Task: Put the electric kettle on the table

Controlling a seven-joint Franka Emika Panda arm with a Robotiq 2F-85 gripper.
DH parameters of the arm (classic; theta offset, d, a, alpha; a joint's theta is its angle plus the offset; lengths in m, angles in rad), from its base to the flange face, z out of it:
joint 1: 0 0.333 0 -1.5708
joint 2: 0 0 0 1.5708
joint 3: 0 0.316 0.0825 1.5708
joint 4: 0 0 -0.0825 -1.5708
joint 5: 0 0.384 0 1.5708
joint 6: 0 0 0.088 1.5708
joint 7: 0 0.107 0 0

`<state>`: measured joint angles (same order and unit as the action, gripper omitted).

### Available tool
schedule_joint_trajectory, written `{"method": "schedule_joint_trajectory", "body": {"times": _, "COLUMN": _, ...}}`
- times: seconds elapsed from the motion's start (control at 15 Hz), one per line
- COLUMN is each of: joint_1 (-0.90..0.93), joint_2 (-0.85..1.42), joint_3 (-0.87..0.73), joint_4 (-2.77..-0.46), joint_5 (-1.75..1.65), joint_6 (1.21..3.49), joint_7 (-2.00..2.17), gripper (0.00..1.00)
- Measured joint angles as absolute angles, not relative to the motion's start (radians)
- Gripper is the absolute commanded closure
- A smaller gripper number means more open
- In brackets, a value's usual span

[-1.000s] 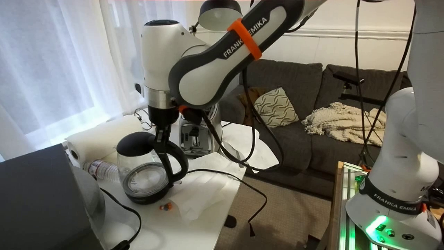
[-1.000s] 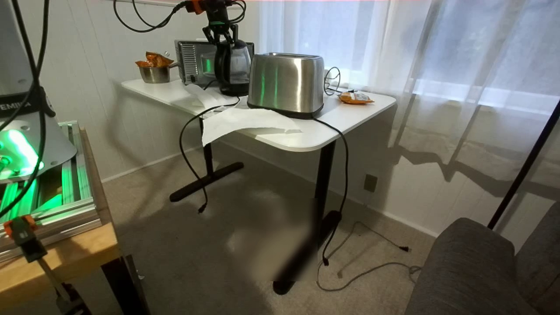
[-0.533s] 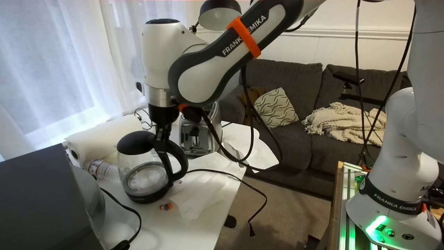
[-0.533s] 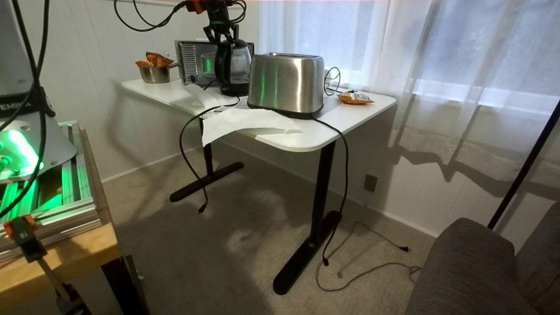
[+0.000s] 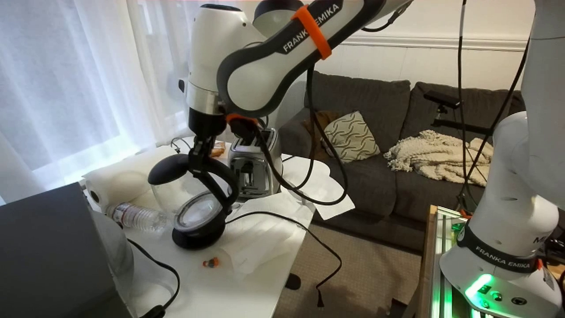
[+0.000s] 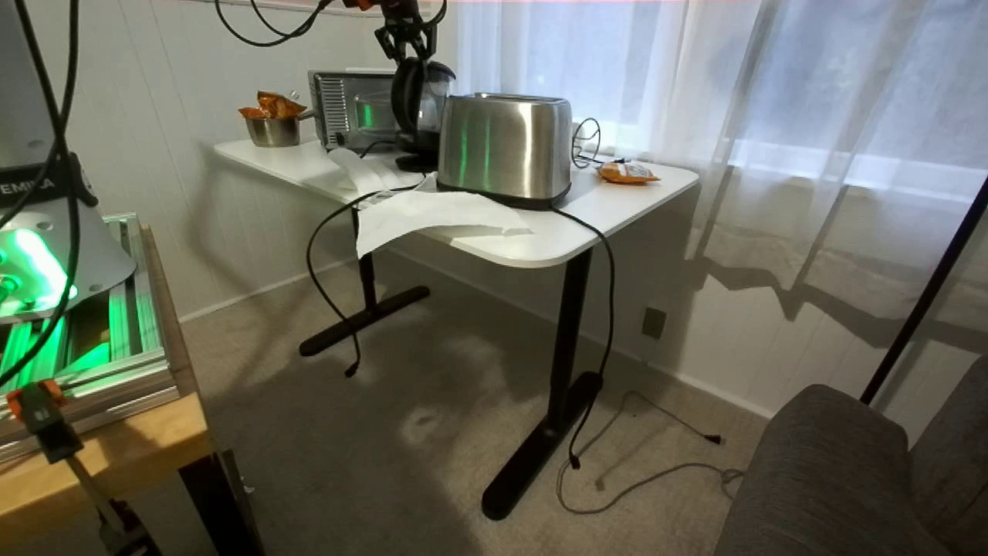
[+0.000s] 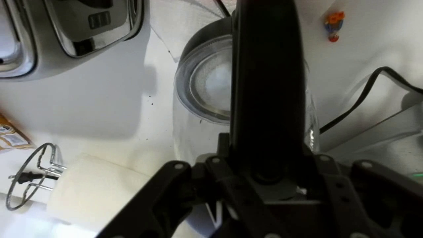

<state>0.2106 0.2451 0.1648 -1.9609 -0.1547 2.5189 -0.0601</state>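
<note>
The electric kettle (image 5: 203,212) is clear glass with a black lid and black loop handle. It also shows in the wrist view (image 7: 214,82) and in an exterior view (image 6: 432,96). My gripper (image 5: 198,161) is shut on the top of the handle, one finger on each side in the wrist view (image 7: 266,148). The kettle is tilted, its bottom rim raised over the flat black corded base (image 5: 194,240). I cannot tell whether rim and base touch at one edge. The base lies on the white table (image 5: 190,287), which also shows from the side (image 6: 532,251).
A silver toaster (image 6: 505,147) stands close beside the kettle. A water bottle (image 5: 139,217) and paper roll (image 5: 128,176) lie behind it. A grey oven (image 5: 48,256) stands on its other side. Paper sheets (image 6: 432,212), a toy figure (image 5: 211,263) and a cord (image 5: 304,227) lie nearby.
My gripper has moved up and toward the toaster with the kettle. The kettle has risen and tilted, and the black base now shows below it. The hanging cord has shifted slightly.
</note>
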Motion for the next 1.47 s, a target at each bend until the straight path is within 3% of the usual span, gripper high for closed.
{"method": "schedule_joint_trajectory", "body": {"times": 0.73, "joint_1": 0.200, "joint_2": 0.244, "joint_3": 0.106, "joint_4": -1.961, "joint_5": -0.204, "joint_6": 2.753, "joint_7": -0.004, "gripper": 0.80}}
{"method": "schedule_joint_trajectory", "body": {"times": 1.47, "joint_1": 0.378, "joint_2": 0.408, "joint_3": -0.201, "joint_4": -1.948, "joint_5": -0.457, "joint_6": 3.111, "joint_7": 0.481, "gripper": 0.80}}
